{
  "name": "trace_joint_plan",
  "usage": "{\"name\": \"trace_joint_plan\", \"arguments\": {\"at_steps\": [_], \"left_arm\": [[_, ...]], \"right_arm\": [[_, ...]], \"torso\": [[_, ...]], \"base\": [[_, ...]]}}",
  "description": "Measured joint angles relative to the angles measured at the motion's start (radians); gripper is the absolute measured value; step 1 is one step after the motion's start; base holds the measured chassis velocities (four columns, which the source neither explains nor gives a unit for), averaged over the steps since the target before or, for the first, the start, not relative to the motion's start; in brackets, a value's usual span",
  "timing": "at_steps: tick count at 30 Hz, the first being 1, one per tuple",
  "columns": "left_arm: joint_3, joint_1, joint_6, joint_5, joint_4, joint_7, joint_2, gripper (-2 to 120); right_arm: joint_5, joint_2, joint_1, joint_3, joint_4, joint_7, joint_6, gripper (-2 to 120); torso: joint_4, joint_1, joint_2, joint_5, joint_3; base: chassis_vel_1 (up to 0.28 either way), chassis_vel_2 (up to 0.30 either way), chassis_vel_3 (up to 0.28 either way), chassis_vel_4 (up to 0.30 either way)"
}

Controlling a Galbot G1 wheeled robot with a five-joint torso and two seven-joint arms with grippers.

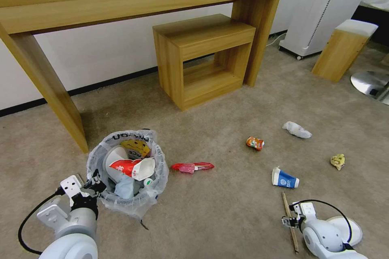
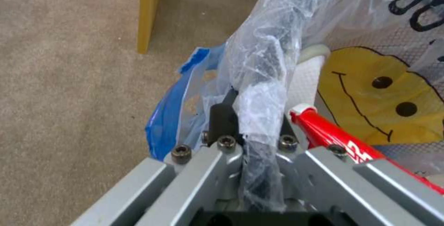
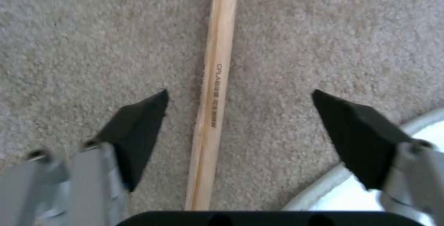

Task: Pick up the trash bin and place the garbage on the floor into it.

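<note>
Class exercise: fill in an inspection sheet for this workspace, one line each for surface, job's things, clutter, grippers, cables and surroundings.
Surface: beige carpet floor, litter scattered on it.
Job's things: trash bin upright, bag-lined, already holding cups and paper. On the floor: wooden stick, blue-white cup, red wrapper, orange can, white tissue, yellow wad.
Clutter: nothing seen beyond the litter.
Grippers: left gripper shut on the trash bin rim; right gripper low over the stick, jaws open either side of it.
Cables: black cable looped at the left wrist, another at the right.
Surroundings: wooden console table, small wooden cabinet, white wall.
</note>
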Motion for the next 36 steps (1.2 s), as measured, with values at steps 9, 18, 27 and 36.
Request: {"name": "trace_joint_plan", "arguments": {"at_steps": [9,18,27,36], "left_arm": [[-0.002,-0.001,0.000,0.001,0.000,0.000,-0.002,1],[0.004,0.001,0.000,0.010,0.002,0.000,-0.008,1],[0.005,0.002,-0.003,0.011,0.004,0.000,-0.008,1],[0.005,-0.001,-0.004,0.008,0.005,0.001,-0.006,1]], "right_arm": [[-0.019,0.001,0.012,-0.013,-0.023,-0.006,0.012,50],[-0.033,0.001,0.004,-0.010,-0.024,-0.014,0.027,14],[-0.049,0.002,-0.003,-0.006,-0.030,-0.020,0.038,10],[-0.047,0.000,-0.007,-0.004,-0.021,-0.022,0.038,5]], "torso": [[0.0000,0.000,0.000,0.0000,0.000],[0.0000,0.000,0.000,0.0000,0.000],[0.0000,0.000,0.000,0.0000,0.000],[0.0000,0.000,0.000,0.0000,0.000]], "base": [[0.000,0.000,0.000,0.000],[0.000,0.000,0.000,0.000],[0.000,0.000,0.000,0.000],[0.000,0.000,0.000,0.000]]}}
